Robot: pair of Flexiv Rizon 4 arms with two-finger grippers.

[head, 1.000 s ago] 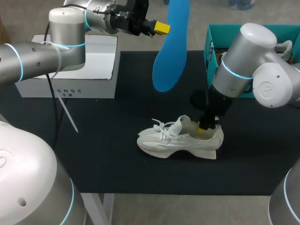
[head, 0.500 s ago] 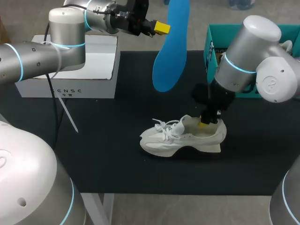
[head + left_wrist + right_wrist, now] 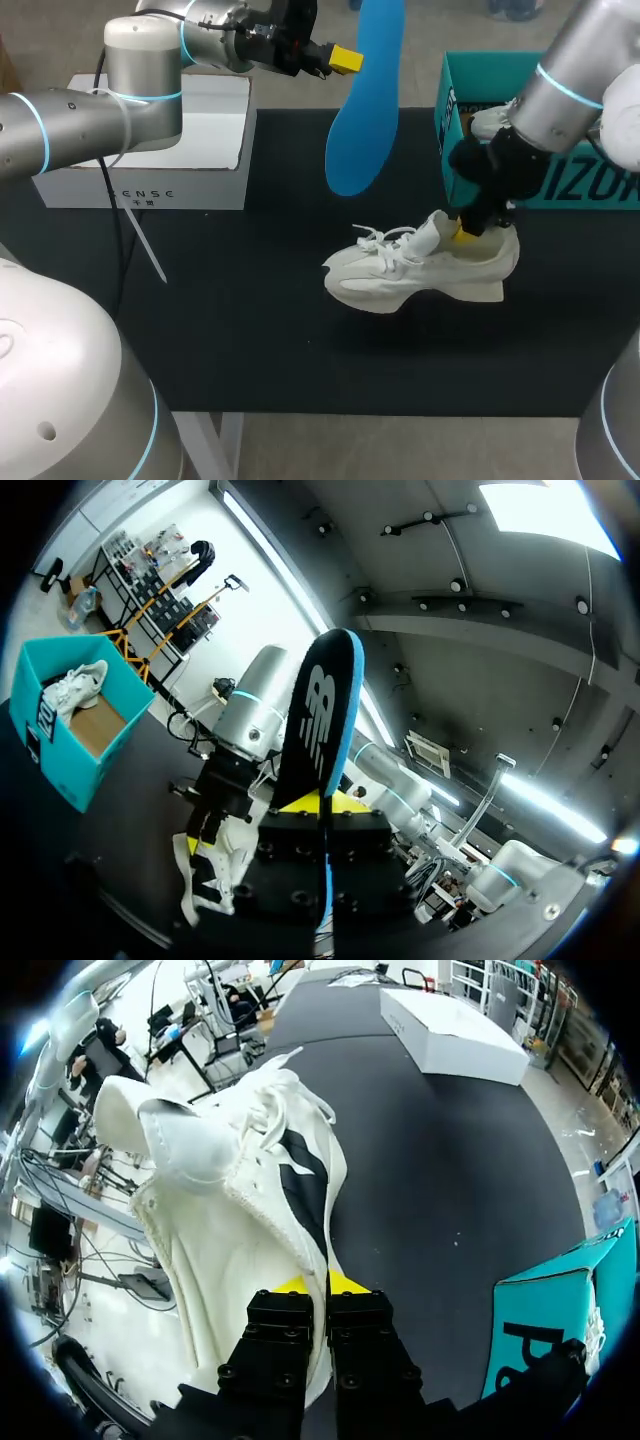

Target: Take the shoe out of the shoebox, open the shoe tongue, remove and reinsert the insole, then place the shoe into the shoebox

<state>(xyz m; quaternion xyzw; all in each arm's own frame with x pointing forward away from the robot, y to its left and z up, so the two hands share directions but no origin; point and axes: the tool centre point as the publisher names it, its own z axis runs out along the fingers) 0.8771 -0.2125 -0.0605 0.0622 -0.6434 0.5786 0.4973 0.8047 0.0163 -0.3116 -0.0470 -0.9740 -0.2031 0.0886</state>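
Observation:
My left gripper (image 3: 345,58) is shut on the middle of a blue insole (image 3: 365,110), which hangs upright high over the back middle of the table. In the left wrist view the insole (image 3: 318,725) stands straight up from between the left gripper's (image 3: 322,802) yellow tips. The white shoe (image 3: 420,275) hangs just above the black mat, toe to the left, with its tongue folded open. My right gripper (image 3: 465,232) is shut on the side of its collar. The right wrist view shows the collar of the shoe (image 3: 240,1190) pinched in the right gripper (image 3: 320,1283). The teal shoebox (image 3: 448,95) stands at the back right.
A white box (image 3: 180,140) sits at the back left under my left arm. A second white shoe (image 3: 75,685) lies inside the teal shoebox (image 3: 60,750). The shoebox's near wall (image 3: 545,1310) is close beside the right gripper.
My right arm has lifted the shoe off the mat and carried it to the right, toward the shoebox. The left arm and the insole have not moved.

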